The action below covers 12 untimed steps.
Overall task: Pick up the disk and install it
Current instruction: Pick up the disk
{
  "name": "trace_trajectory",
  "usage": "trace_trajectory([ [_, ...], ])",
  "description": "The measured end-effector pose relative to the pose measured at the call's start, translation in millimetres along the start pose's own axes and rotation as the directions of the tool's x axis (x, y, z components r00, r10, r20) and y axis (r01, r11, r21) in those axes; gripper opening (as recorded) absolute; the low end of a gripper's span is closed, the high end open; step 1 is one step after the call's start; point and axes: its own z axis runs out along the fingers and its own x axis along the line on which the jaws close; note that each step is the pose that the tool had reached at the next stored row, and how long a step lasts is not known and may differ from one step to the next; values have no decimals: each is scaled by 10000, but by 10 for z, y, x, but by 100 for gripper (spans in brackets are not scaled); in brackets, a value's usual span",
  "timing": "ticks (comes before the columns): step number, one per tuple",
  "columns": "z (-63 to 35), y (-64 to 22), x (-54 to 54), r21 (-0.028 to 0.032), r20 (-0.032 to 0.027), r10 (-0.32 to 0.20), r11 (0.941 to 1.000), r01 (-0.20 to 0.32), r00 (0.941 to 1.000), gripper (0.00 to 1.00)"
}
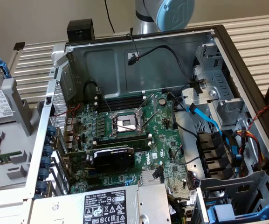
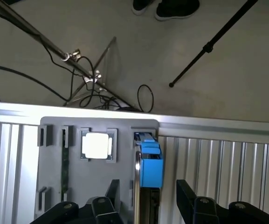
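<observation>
pincer [image 2: 149,207] spread wide, one of its black fingers [image 2: 110,204] on each side of the disk [image 2: 151,165], gripping nothing. disk stands on edge in its blue carrier, slotted in the grey holder [image 2: 92,186] on the ribbed surface [image 2: 227,158]. in the exterior view the holder is leftmost, the open computer case [image 1: 125,60] to its right.

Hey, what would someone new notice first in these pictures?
The open computer case, motherboard exposed, dominates the exterior view. In the wrist view, the disk in its bright blue frame stands on edge in a grey holder, with the open end effector straddling it.
</observation>
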Motion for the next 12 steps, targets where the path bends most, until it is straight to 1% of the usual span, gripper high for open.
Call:
trace_trajectory([
  [5, 87, 4, -1, -26, 0, -100, 9999, 100, 9999, 60],
  [10, 149, 57, -9, -26, -1, -208, 9998, 208, 9998, 60],
  [12, 183, 65, -9, -25, -1, -276, 9996, 276, 9996, 60],
])
